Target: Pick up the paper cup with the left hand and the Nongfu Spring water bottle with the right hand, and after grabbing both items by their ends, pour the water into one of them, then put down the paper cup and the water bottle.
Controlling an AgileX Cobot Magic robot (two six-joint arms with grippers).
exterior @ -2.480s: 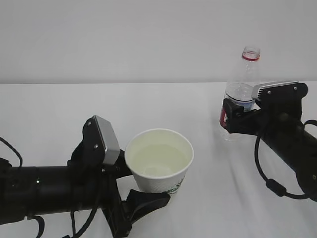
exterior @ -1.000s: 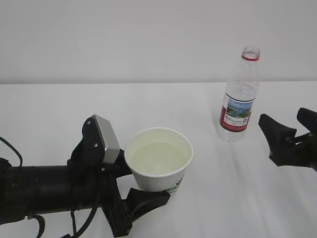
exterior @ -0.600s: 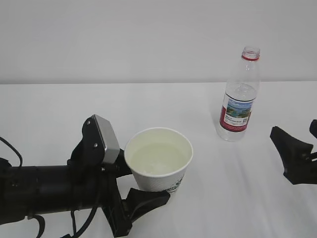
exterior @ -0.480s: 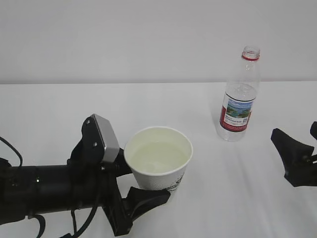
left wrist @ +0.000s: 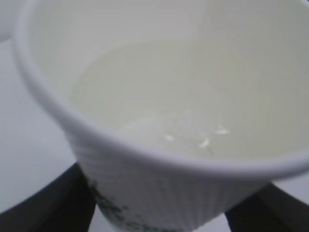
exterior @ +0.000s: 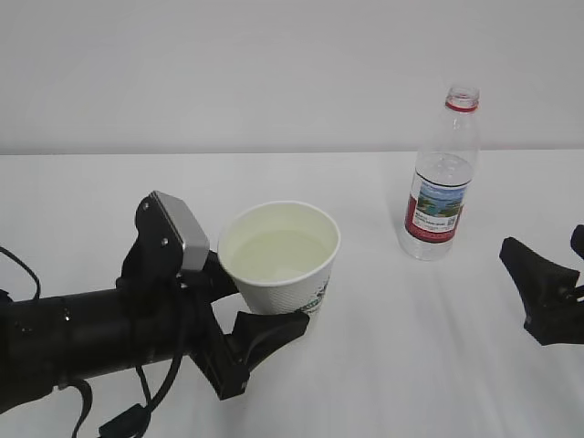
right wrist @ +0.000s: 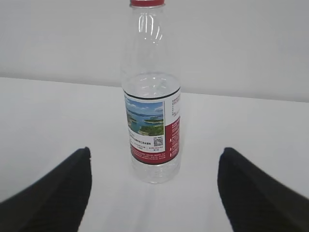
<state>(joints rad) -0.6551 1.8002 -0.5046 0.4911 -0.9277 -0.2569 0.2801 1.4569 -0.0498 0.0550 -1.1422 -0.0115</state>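
My left hand pinches the water-filled paper cup low at my table's seven o'clock, my right hand spread and clear of the Nongfu Spring water bottle standing at two o'clock; a tilt setting down would spill.

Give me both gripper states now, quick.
Left hand: jaws closed around the paper cup, which has water in it.
Right hand: jaws open, empty, clear of the upright Nongfu Spring water bottle.
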